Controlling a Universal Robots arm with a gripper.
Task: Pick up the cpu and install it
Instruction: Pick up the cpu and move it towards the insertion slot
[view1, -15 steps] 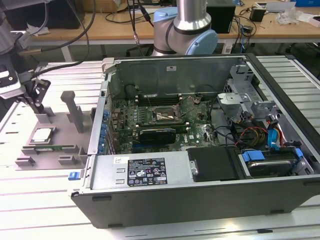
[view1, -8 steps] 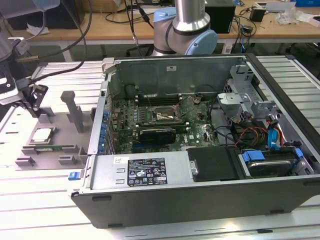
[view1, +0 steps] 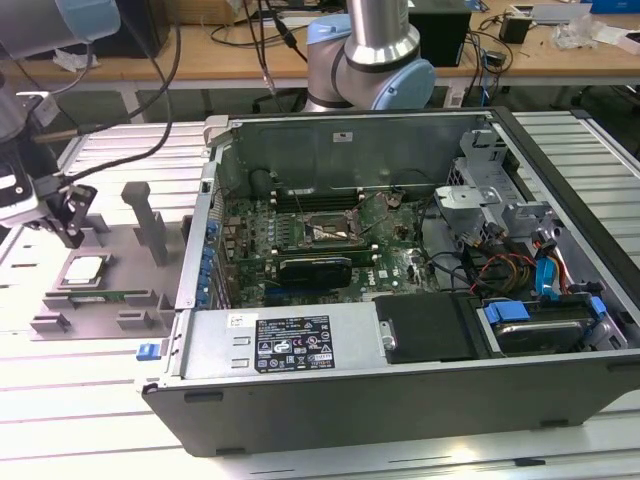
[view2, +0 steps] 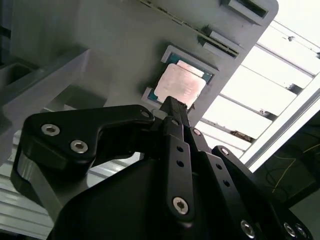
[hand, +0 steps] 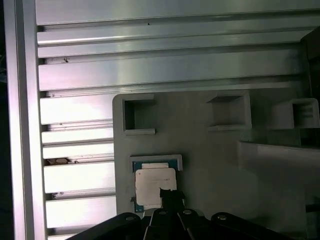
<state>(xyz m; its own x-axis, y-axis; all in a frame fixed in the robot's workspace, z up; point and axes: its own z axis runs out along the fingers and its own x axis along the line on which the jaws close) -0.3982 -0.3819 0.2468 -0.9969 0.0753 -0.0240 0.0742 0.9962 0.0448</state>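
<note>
Second wrist view: end effector (view2: 173, 106) jaws together, empty, just above cpu (view2: 180, 84) edge. cpu sits in grey fixture plate (view2: 100, 55) pocket on worktop (view2: 272, 85). Your risks: descending closed strikes cpu top; off-centre grip tilts cpu.

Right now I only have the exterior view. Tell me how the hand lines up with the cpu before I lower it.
Observer: In the first wrist view the tip of the hand overlaps one edge of the cpu, not its centre.
Operator: Check it is seated.
Observer: In the second wrist view it lies flat in its square nest on the grey fixture plate, metal top up.
Operator: Report its neighbours.
Observer: In the first wrist view, rectangular holders stand on the plate, apart from the cpu.
</note>
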